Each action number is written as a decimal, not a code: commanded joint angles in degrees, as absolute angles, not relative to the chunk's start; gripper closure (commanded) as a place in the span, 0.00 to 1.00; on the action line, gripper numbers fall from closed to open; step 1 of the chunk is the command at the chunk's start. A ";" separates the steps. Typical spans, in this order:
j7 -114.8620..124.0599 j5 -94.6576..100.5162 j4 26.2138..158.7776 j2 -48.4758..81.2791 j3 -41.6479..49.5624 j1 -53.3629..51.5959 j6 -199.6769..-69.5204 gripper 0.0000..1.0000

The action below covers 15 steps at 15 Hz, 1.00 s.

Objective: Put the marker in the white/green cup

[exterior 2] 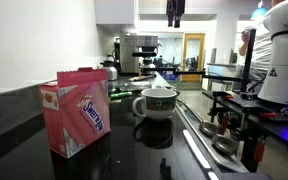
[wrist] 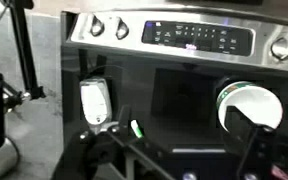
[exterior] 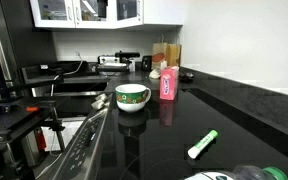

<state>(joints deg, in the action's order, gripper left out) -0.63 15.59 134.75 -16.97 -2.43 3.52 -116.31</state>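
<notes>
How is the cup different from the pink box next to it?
The cup is white with a green band, while the pink box is mostly pink. The cup is round and low, and the pink box is taller with flat sides. The cup is open on top and white inside, but the pink box has a pink top. Both stand upright on the black counter, close together but not touching.

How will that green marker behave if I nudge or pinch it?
The marker lies flat on the glossy black counter and looks like a round barrel, so a sideways nudge would probably roll it. It looks short, stiff and likely light, so it should lift easily; its smooth body might slip in a loose pinch.
</notes>
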 commanded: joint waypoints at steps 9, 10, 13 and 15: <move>-8.75 14.72 131.46 -13.17 0.28 1.77 -115.77 0.00; -13.55 14.23 129.33 -10.44 1.20 1.61 -114.75 0.00; -25.31 13.35 124.59 -3.35 3.42 1.81 -117.97 0.00; -33.58 9.04 120.32 2.05 4.05 2.16 -119.32 0.00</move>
<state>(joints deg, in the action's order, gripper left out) -23.58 13.61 126.54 -4.83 2.94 2.60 -118.73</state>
